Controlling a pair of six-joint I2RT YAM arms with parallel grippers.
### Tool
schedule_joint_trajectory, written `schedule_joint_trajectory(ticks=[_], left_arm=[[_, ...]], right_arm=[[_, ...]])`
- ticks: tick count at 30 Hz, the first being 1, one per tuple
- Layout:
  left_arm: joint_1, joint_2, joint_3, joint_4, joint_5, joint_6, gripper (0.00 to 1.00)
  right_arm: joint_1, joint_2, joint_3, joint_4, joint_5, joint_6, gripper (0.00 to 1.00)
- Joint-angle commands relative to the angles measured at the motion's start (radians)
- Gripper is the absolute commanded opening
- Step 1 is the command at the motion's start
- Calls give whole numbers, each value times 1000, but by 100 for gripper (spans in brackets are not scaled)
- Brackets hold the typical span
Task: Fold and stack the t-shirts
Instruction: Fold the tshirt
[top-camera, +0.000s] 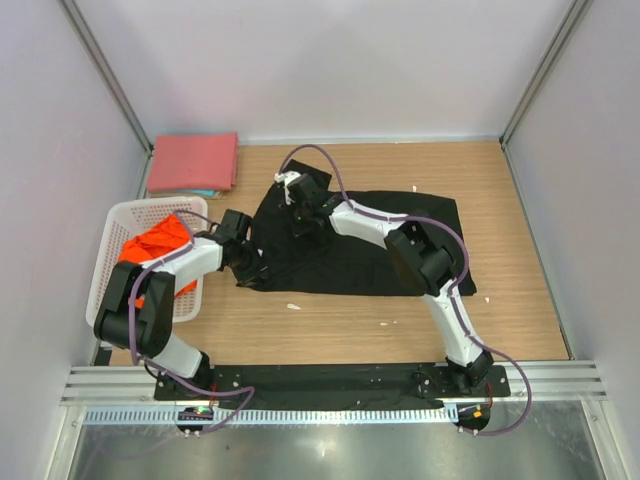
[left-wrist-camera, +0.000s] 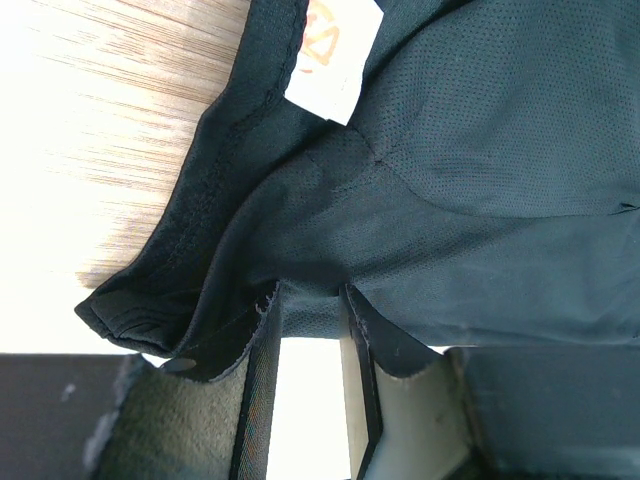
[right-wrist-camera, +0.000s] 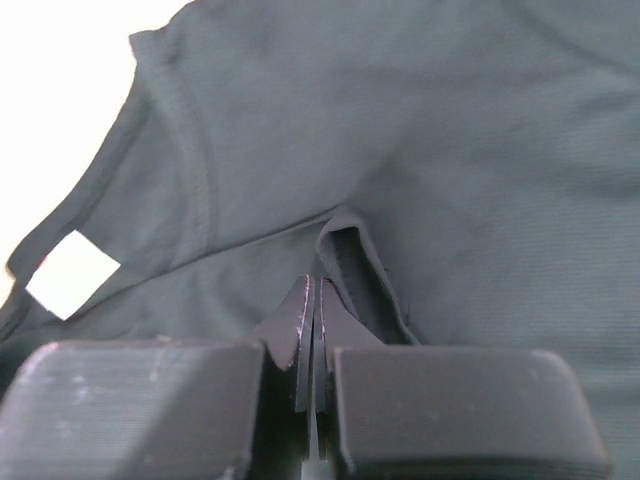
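Black cloth fills both wrist views, so the outline of the black t-shirt (top-camera: 370, 245) is made out only from above. There it is seen spread on the wooden worktop (top-camera: 520, 200), partly covered by the right arm (top-camera: 430, 265).

The right gripper (right-wrist-camera: 315, 290) is seen closed, its jaws pressed together on a raised fold of the black t-shirt near the collar. How much cloth is caught between them is hidden by the jaws themselves.

The left gripper (left-wrist-camera: 310, 305) is set at the shirt's edge with its jaws apart and a bright gap between them. Dark cloth lies across the tips, and whether it is gripped cannot be told.

Beyond the left gripper a white label (left-wrist-camera: 335, 60) is seen sewn at the collar. An orange mark is printed on it, but it is cut off by the top edge of the view and nothing can be read. To the left of the right gripper a white label is seen as well, washed out so that no print shows. The bare worktop is overexposed in both wrist views.

To the left of the left gripper the orange t-shirt (top-camera: 155, 245) is bunched in a white mesh basket (top-camera: 115, 225), partly hidden by the left arm (top-camera: 165, 275). Beyond the basket the pinkish-red t-shirt (top-camera: 195, 160) is laid folded at the far edge of the worktop.
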Motion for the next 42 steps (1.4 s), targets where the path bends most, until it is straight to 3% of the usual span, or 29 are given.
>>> schedule_joint_trajectory(ticks=[1,7,19,28,35,42], left_arm=[[3,-18,-22,17,-62,4,31],[3,-22,-36,15,-62,-2,31],[5,-76,36,-54,-86,29,35],[6,-67,352,-105,-57,179,49],[34,191,699,-108,26,378,50],[75,584,1125,-164,79,466,51]], right_arm=[[5,16,76,-2,165,-43,1],[-11,52,156,-56,257,-63,1],[-25,-88,68,-62,266,-8,3],[-208,-336,-50,-175,3,30,21],[-414,-535,-240,-82,-94,53,41],[-629,-504,-202,-186,-204,1,53]])
